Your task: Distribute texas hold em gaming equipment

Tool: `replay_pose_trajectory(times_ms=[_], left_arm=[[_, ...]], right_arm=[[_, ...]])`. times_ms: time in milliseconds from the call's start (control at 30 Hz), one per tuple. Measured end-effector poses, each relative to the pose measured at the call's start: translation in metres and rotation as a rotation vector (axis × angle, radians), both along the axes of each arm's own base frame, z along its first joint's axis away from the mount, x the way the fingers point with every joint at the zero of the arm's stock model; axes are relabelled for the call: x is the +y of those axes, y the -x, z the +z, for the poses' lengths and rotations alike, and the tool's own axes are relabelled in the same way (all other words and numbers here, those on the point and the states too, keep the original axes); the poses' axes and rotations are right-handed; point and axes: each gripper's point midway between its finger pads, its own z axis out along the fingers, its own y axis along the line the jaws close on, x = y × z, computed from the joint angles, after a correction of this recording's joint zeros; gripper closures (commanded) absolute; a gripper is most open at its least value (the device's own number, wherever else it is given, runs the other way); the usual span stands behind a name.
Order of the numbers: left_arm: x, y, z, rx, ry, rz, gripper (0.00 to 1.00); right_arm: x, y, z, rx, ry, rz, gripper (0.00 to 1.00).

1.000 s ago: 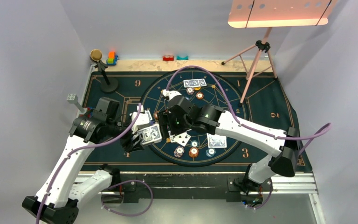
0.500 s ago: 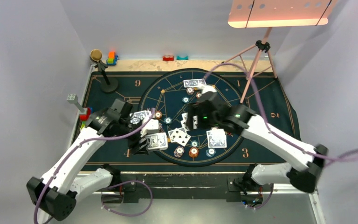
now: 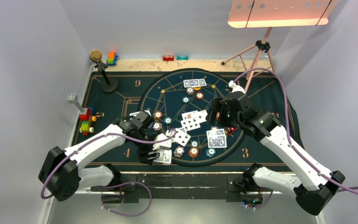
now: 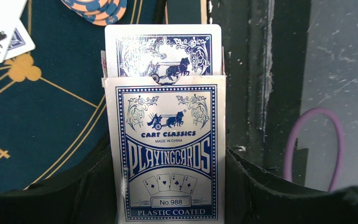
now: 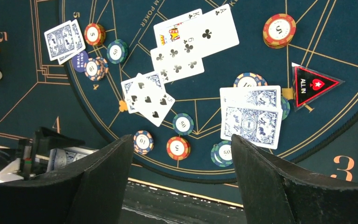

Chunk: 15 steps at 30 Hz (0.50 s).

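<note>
My left gripper [image 3: 160,154] is shut on a blue-white playing card box [image 4: 168,154] at the mat's near edge; cards with patterned backs [image 4: 163,51] stick out of its open top. My right gripper [image 3: 216,115] is open and empty, hovering over the right middle of the round mat [image 3: 168,91]; in the right wrist view [image 5: 181,140] nothing sits between its jaws. Face-up cards [image 3: 193,119] lie at the centre, and more [image 3: 181,136] lie nearer. Face-down pairs lie near [image 3: 216,138] and far [image 3: 194,83]. Several chips [image 5: 179,147] sit along the near rim.
A red-black ALL IN triangle [image 5: 314,85] lies right of the face-down pair. Toy blocks [image 3: 86,121] sit at the mat's left edge. A black stand [image 3: 103,70] is at the back left and a pink tripod [image 3: 256,60] at the back right. A metal rail [image 3: 191,179] runs along the front.
My left gripper carried the card box from the mat's left side toward the near edge. My right gripper drew back to the right, and face-up cards now lie at the centre.
</note>
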Motion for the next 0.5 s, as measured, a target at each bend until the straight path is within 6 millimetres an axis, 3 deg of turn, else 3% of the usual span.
replay_pose_trajectory(times_ms=[133, 167, 233, 267, 500], left_arm=[[0.002, -0.004, -0.022, -0.008, -0.041, -0.014, 0.57], [0.002, -0.005, -0.027, -0.008, -0.047, -0.014, 0.47], [0.003, -0.007, -0.032, -0.010, -0.057, -0.012, 0.12], [0.003, -0.009, -0.034, -0.013, -0.061, -0.011, 0.02], [-0.002, -0.014, -0.022, -0.067, -0.017, 0.019, 0.00]], right_arm=[[-0.001, -0.002, -0.004, 0.019, -0.003, -0.005, 0.20], [-0.001, -0.001, -0.004, 0.020, -0.006, -0.004, 0.19], [-0.001, -0.002, -0.004, 0.023, -0.010, -0.003, 0.15], [-0.001, -0.002, -0.004, 0.024, -0.012, -0.004, 0.13], [0.001, -0.001, -0.005, 0.034, -0.019, 0.006, 0.05]])
